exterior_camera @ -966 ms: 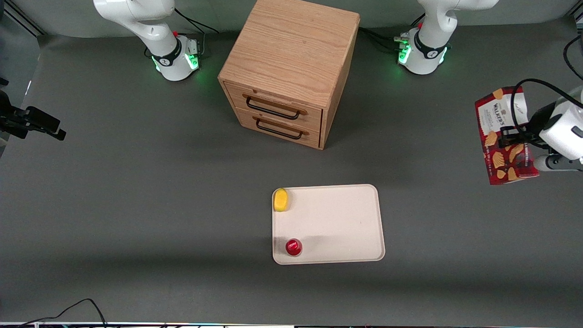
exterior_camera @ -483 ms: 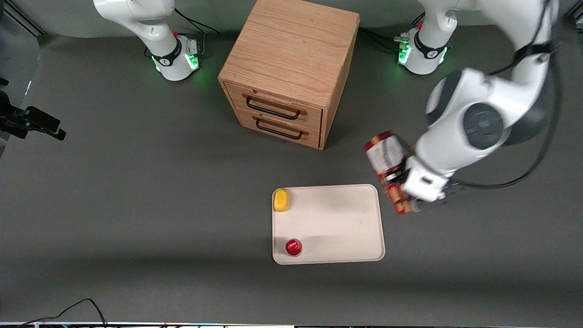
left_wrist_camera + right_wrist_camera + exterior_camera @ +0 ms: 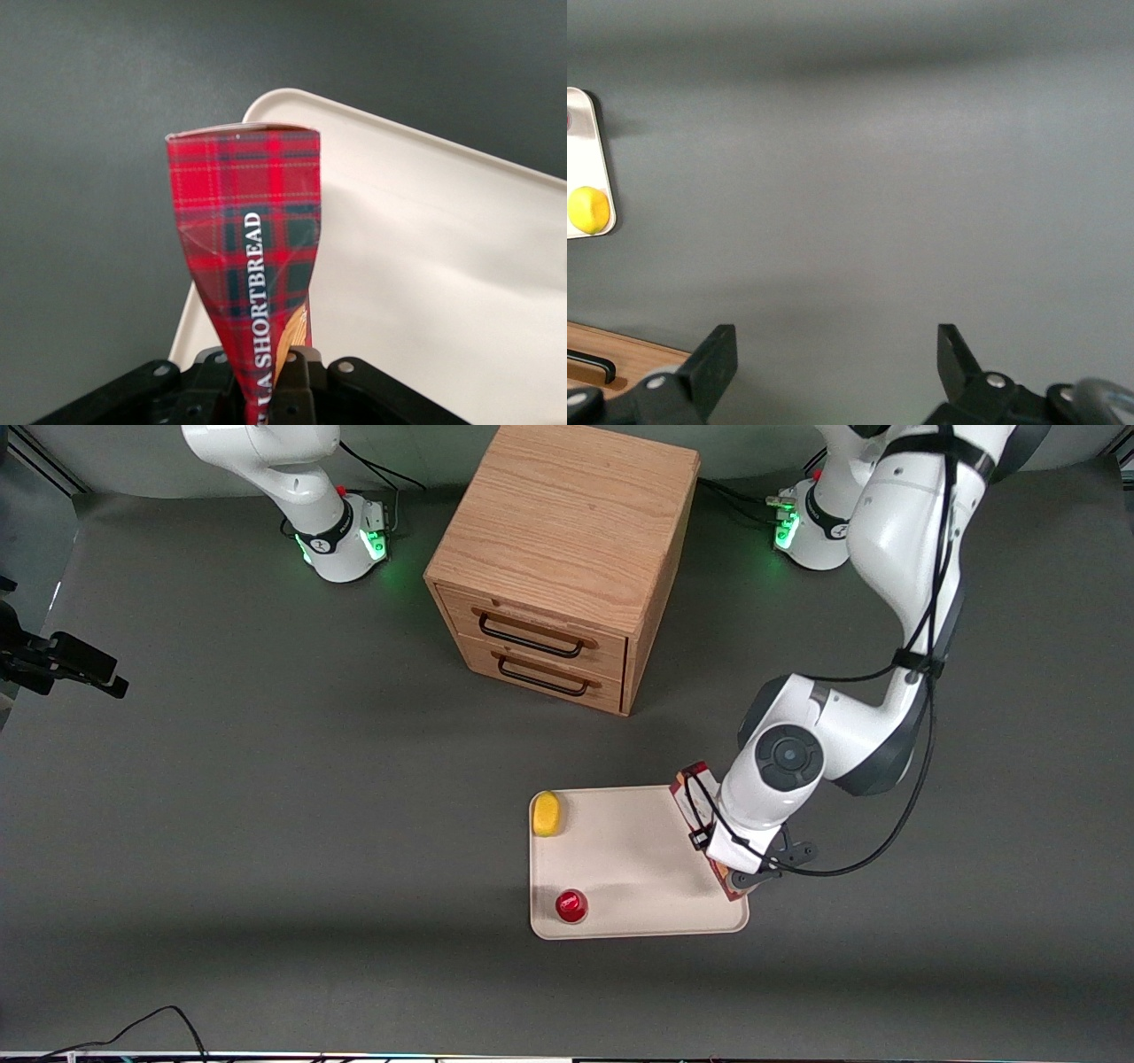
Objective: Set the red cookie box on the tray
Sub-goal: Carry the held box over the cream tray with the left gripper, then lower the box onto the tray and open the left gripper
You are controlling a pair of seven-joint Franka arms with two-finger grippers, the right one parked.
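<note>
A dark grey worktop (image 3: 266, 824) carries one wooden cabinet (image 3: 567, 558) with two drawers, one cream-white tray (image 3: 638, 850), and one red cookie box (image 3: 695, 802). Starting at the parked arm's end, a wide stretch of worktop lies bare up to the tray. On the tray sit one yellow lemon-like object (image 3: 547, 813) at its 10 o'clock corner, just inside the rim, and one small round red-topped object (image 3: 571, 905) at its 8 o'clock corner; the two are well apart, with open cream surface between them and across the tray's middle. Next, along the tray's 3 o'clock edge, the red cookie box stands out from under the working arm, running along that rim from the 1 o'clock corner toward the 5 o'clock corner. The tool (image 3: 740, 868) is over that same edge and is clenched on the box; in the wrist view its black fingers (image 3: 297, 376) pinch the red tartan carton (image 3: 252, 257), which is squeezed narrow at the grip, with the tray's rim (image 3: 292, 97) under its free end.
</note>
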